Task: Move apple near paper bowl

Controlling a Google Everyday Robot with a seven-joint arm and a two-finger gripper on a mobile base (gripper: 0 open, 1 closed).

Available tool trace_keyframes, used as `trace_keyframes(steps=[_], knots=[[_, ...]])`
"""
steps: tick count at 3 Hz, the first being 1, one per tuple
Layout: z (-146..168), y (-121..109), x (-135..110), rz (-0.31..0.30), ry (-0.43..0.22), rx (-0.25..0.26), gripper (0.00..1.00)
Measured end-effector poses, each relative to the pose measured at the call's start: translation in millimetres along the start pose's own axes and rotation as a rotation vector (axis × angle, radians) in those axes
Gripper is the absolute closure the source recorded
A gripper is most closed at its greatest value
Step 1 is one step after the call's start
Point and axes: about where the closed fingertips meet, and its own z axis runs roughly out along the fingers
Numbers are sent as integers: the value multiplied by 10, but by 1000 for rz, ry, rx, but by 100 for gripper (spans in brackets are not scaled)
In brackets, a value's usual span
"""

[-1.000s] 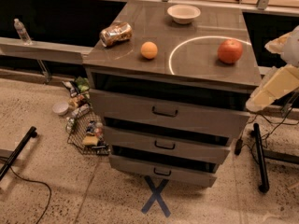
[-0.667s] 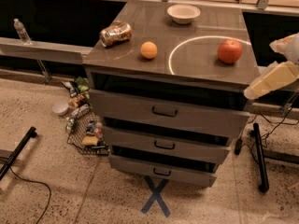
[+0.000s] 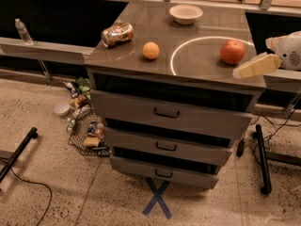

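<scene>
At the counter's right edge, near its front corner, your end effector has come down a little and swung left over the last second. It now pokes in just over that edge. I read this as the approach to the pick closing in, with nothing grasped yet. You cannot tell from this camera view whether it is released or clenched.

The apple has not moved. It sits on the counter close to the right edge, just left of the end effector and a little further back, near it but seemingly not touching.

The paper bowl stands by the back edge around the middle, well apart from the apple. The orange and the dented can are unchanged on the left half.
</scene>
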Motion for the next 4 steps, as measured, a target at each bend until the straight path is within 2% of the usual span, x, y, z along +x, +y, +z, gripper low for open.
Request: trace_keyframes(steps=[1, 2, 3, 4], knots=[[163, -399, 38, 44, -140, 87, 0], [206, -482, 24, 48, -158, 115, 0], [259, -450, 26, 48, -140, 118, 0], [378, -518, 43, 17, -106, 178, 0]])
